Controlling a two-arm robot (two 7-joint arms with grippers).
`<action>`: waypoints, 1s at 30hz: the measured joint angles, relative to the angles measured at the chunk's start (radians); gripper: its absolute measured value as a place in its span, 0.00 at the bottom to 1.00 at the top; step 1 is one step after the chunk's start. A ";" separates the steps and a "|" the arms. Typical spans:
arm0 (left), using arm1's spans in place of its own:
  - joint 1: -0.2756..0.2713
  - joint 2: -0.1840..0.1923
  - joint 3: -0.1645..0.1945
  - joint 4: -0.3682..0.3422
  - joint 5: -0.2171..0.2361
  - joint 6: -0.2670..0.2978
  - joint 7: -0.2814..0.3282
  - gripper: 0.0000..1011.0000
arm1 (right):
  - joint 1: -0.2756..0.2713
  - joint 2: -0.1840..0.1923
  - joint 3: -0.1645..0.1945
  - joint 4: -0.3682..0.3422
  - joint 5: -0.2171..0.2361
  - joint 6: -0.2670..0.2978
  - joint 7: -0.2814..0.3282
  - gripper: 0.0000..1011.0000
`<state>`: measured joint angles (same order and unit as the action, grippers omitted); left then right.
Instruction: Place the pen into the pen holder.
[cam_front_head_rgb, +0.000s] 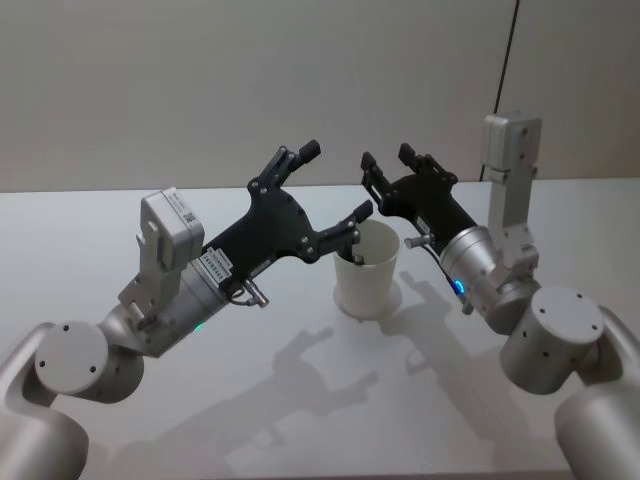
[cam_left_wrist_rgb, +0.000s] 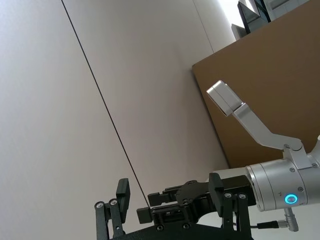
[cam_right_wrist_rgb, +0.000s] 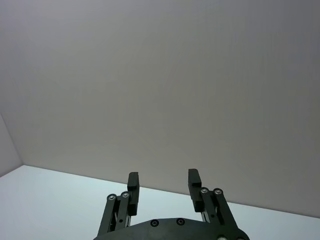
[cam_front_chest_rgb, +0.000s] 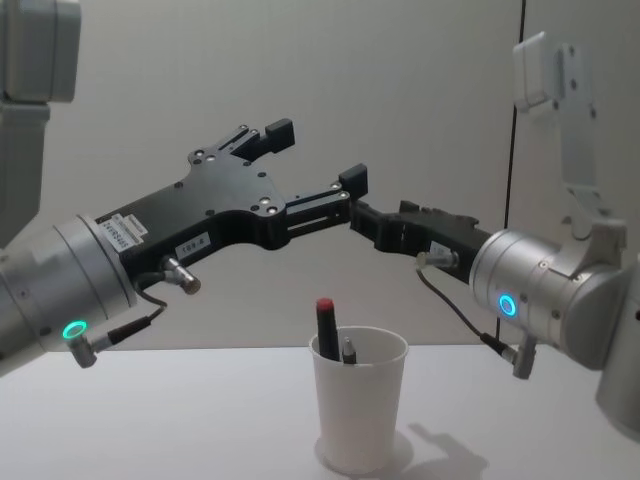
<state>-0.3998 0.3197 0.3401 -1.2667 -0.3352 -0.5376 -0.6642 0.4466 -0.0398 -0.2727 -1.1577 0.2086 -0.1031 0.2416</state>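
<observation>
The pen (cam_front_chest_rgb: 326, 325) is seen standing inside the pen holder (cam_front_chest_rgb: 360, 410), its red-capped end rising just above the rolled rim at about the cup's 10 o'clock in the chest view, with a second, darker, shorter item (cam_front_chest_rgb: 348, 350) leaning beside it. In the head view the pen holder (cam_front_head_rgb: 366, 270) stands upright on the white table (cam_front_head_rgb: 300, 400), near the middle of the work area, and only a dark tip (cam_front_head_rgb: 357, 257) is made out inside it.

The left gripper (cam_front_head_rgb: 338, 183) is held raised above the table at the cup's 10 o'clock, its fingers spread wide apart and nothing between them; its lower fingertip hangs just over the cup's rim in the head view. The right gripper (cam_front_head_rgb: 386, 160) is held at about the cup's 1 o'clock, also raised, its fingers parted and empty, as the right wrist view confirms (cam_right_wrist_rgb: 161, 180). The two grippers face each other, near but apart.

The placing is judged to be done, with only the retreat left. For this to be done well, each gripper should be drawn up and back along its own side, so that the cup's rim is not clipped by the low left finger and the light paper cup is not tipped. The grippers should be kept from meeting above the cup.
</observation>
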 joint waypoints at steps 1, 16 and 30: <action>0.000 0.000 0.000 0.000 0.000 0.000 0.000 0.99 | 0.001 0.000 0.000 0.003 0.001 0.000 0.001 0.58; 0.000 0.000 0.000 0.000 0.000 0.000 0.000 0.99 | 0.011 -0.003 0.002 0.031 0.008 -0.004 0.008 0.99; 0.000 0.000 0.000 0.000 0.000 0.000 0.000 0.99 | 0.014 -0.004 0.002 0.038 0.009 -0.006 0.009 0.99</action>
<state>-0.3998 0.3197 0.3402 -1.2667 -0.3353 -0.5376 -0.6642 0.4604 -0.0442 -0.2703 -1.1195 0.2181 -0.1086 0.2511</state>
